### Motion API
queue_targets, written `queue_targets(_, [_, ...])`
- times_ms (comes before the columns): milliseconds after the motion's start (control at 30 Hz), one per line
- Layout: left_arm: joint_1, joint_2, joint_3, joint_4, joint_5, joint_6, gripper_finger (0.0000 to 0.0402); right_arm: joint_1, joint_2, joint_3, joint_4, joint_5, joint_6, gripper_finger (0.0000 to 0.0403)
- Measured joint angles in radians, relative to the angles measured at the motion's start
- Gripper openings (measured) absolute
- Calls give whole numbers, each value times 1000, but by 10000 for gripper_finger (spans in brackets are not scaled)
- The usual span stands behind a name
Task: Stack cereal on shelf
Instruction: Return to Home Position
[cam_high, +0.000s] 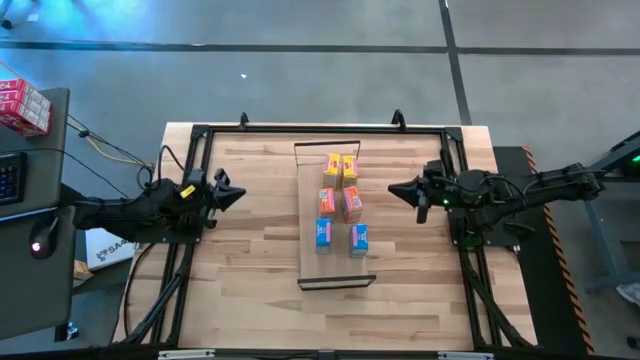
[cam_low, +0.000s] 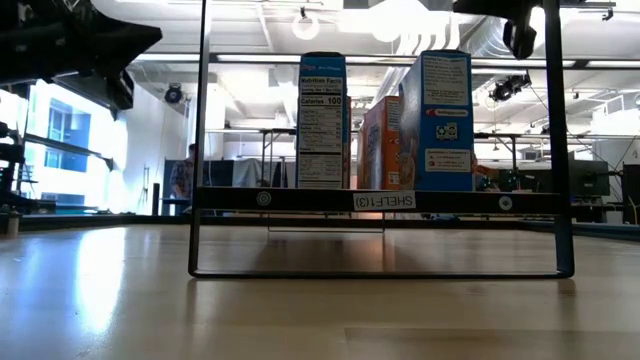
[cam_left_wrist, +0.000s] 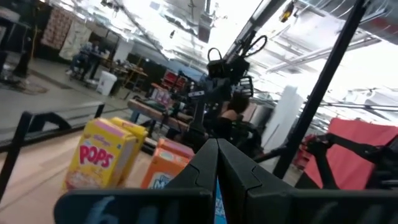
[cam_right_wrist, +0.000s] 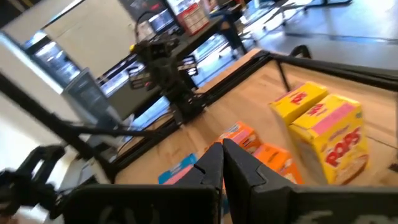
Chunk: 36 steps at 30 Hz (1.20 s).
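Note:
Six small cereal boxes stand upright in pairs on the long light-wood shelf (cam_high: 310, 215) in the middle of the table: two yellow (cam_high: 340, 168) at the far end, two orange-pink (cam_high: 341, 202) in the middle, two blue (cam_high: 341, 235) at the near end. In the low view the blue boxes (cam_low: 436, 120) stand on the shelf board (cam_low: 380, 200). My left gripper (cam_high: 240, 194) is shut and empty, left of the shelf. My right gripper (cam_high: 393, 189) is shut and empty, right of the shelf. Both hover above the table, fingers pointing at the shelf.
Red-and-white boxes (cam_high: 22, 105) lie on a side stand off the table's far left. Dark frame rails (cam_high: 320, 128) run along the table's far, left and right edges. Bare plank tabletop (cam_high: 260, 290) lies between the shelf and each arm and at the near side.

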Motion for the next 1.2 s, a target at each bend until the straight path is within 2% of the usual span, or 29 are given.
queue_targets(200, [0, 0, 0, -34, 0, -17, 1, 0, -55, -9, -21, -98, -85, 0])
queue_targets(300, [0, 2, 0, -39, -1, -18, 1, 12, -119, -60, -13, -123, -131, 0])
queue_targets(400, [0, 3, 0, -38, -2, -17, 1, 33, -220, -171, 46, -127, -153, 0])
queue_targets(567, [0, 3, 0, -38, -3, -17, 1, 45, -405, -393, 244, -138, -214, 0])
queue_targets(800, [0, 3, 0, -38, -4, -17, 1, -32, -687, -573, 239, -270, -241, 0])
queue_targets(933, [0, 5, 0, -39, -5, -17, 1, -45, -675, -620, 270, -333, -328, 0])
queue_targets(1200, [0, 15, 1, -59, -19, -17, 1, -45, -681, -651, 207, -277, -395, 0])
